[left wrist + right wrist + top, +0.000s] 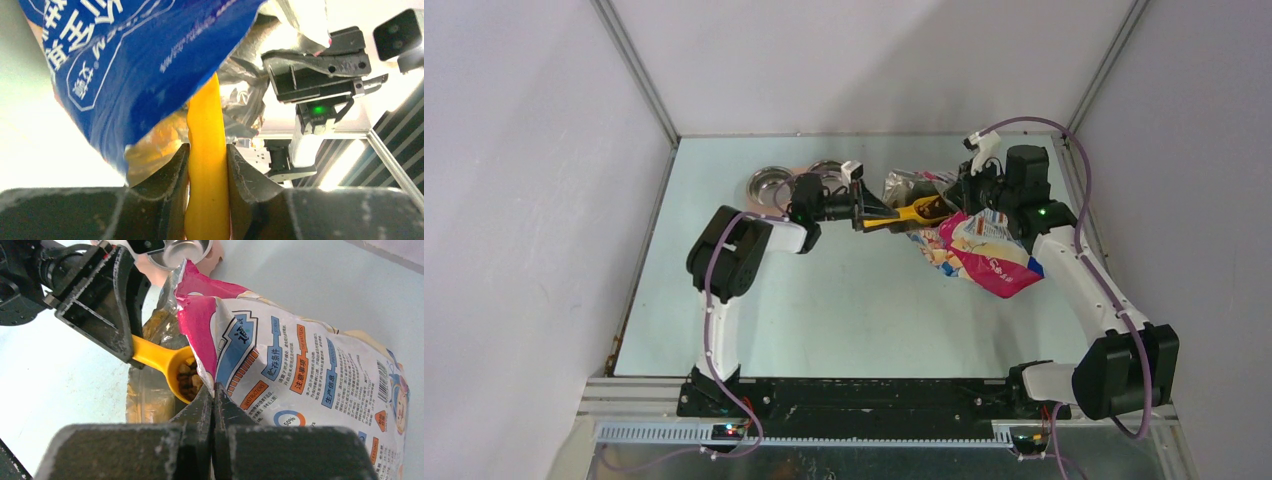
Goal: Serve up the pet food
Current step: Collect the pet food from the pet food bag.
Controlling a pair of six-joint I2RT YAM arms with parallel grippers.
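- From above, the left gripper (861, 212) is pinching the handle of the yellow scoop (914, 213).
- The scoop's long side runs across the table (824, 300), from the left gripper out to the right. Its cup end pokes into the open mouth of the bag (984, 255).
- The right gripper (959, 195) holds the bag up by its top edge.
- The feeder (752, 185) sits on the other side of the left gripper, just behind that arm. So the left arm is the one nearer the bowls.
- From the left wrist, the two fingers (172, 170) squeeze the yellow handle, one on each side.
- The handle goes straight away from the jaws and slips under the blue side of the bag. The cup and the food are hidden here.
- From the right wrist, the right jaws are pressed tight together, with the thin edge of the bag caught between them.
- The pet food (190, 379) is little brown bits sitting in the cup of the scoop. The cup is just inside the bag's mouth, right beside the right jaws.
- The handle points up and to the left in this view, toward the left gripper and the feeder at the top.
- I think the scoop has to come back out along its own handle, away from the bag and toward the bowls.
- The cup should stay flat, or the bits could roll out onto the table.
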